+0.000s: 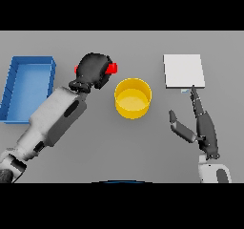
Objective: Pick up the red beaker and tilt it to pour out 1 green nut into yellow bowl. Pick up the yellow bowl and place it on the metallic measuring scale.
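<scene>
Starting with the big stuff: the grey table [95,147] takes up the whole view, and there's a blue tray [13,87] sitting off at the far left, well away from the action. On the right side toward the back is the metallic measuring scale [184,70], a flat pale square with nothing on it yet.

Dead centre is the yellow bowl [133,98], upright. I can't make out any green nut in it from here, so my guess is the pour hasn't delivered yet.

The relation that matters: the left hand [93,70] is just beside the bowl, up and to its left, wrapped around the red beaker [112,68]. The fingers are curled tight over it, so only red slivers peek out on either side of the hand. The bigger red bit pokes toward the bowl, so the beaker's long axis looks like it runs roughly sideways, pointing at the bowl rim, i.e. tilted for pouring. That's my read, since most of the beaker is hidden. It seems to sit short of the bowl's opening rather than over it, so it probably needs to shift right a touch.

The right hand [200,123] sits near the scale, fingers straight and relaxed, holding nothing, fingertips close to the scale's front edge. It's the nearer hand for the bowl-to-scale step.
</scene>
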